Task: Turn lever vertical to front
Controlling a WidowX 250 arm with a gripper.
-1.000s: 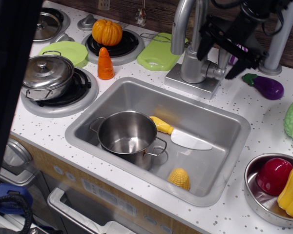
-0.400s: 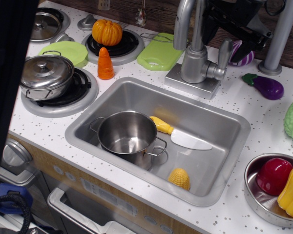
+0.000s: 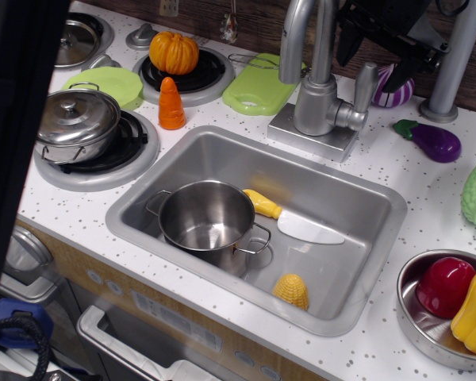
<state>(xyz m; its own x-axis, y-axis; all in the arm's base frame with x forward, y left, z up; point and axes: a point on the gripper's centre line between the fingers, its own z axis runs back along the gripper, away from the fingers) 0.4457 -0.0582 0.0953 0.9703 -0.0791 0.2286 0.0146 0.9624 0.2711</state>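
The lever is a short grey bar standing nearly upright from a round knuckle on the right side of the tap body. My black gripper hangs above and just behind the lever's top, at the upper right of the view. Its jaws are spread apart with nothing between them, and they do not touch the lever. The tall curved spout pipe rises to the left of the lever.
The sink holds a steel pot, a yellow-handled knife and a corn piece. A purple eggplant, a purple-white vegetable and a grey pole are right of the tap. A green cutting board lies to its left.
The gripper has risen from around the lever's knuckle to above the lever. The lever, hidden behind the gripper earlier, now shows standing upright.
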